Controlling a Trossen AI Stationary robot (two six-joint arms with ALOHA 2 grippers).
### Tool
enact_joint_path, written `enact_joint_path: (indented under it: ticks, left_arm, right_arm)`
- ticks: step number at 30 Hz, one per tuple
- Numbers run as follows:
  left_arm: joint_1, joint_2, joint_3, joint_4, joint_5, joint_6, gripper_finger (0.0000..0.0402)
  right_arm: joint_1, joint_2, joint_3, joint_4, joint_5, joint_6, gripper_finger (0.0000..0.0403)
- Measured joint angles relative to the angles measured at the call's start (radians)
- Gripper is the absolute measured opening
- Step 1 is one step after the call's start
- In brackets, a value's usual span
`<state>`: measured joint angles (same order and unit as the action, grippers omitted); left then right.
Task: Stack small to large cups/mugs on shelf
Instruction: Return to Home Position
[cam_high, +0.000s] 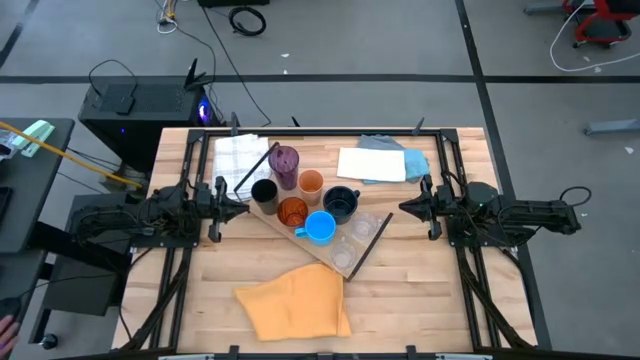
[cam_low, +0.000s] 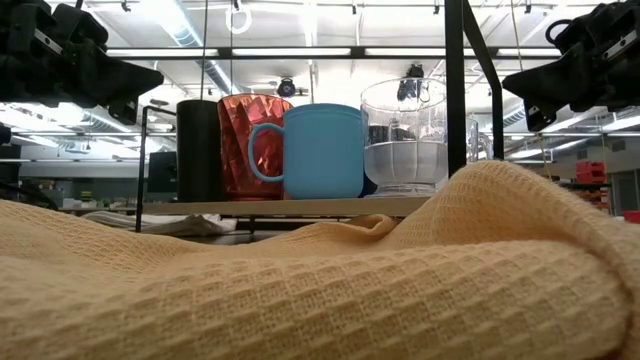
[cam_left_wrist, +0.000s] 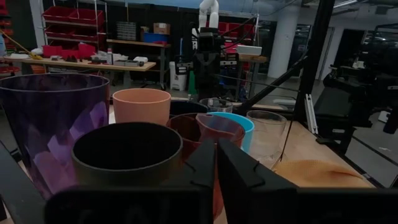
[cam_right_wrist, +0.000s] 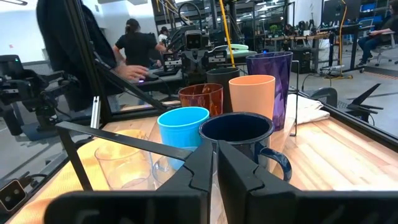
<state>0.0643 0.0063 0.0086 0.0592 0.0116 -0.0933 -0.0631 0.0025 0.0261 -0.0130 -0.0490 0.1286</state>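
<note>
The light-wood shelf (cam_high: 345, 262) lies slantwise at the table's middle, its black rods (cam_high: 372, 241) at its ends. Standing on it are a purple tumbler (cam_high: 286, 161), light orange cup (cam_high: 311, 182), black cup (cam_high: 264, 191), amber ribbed cup (cam_high: 293, 210), navy mug (cam_high: 340, 202), bright blue mug (cam_high: 320, 227) and clear glasses (cam_high: 361, 229). My left gripper (cam_high: 243, 206) is shut and empty just left of the black cup (cam_left_wrist: 127, 155). My right gripper (cam_high: 405, 207) is shut and empty to the right of the navy mug (cam_right_wrist: 239, 140).
An orange waffle cloth (cam_high: 295, 300) lies at the table's near edge and fills the low view's foreground (cam_low: 300, 290). A checked cloth (cam_high: 238, 158) lies at the far left. A white cloth (cam_high: 370, 163) over a blue one (cam_high: 395, 150) lies at the far right.
</note>
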Motion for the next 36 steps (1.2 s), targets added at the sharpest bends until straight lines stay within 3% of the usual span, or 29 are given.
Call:
enact_joint_path:
  ticks: [36]
  left_arm:
    - [0.000,0.000,0.000,0.000,0.000,0.000,0.0033]
  right_arm:
    - [0.000,0.000,0.000,0.000,0.000,0.000,0.0029]
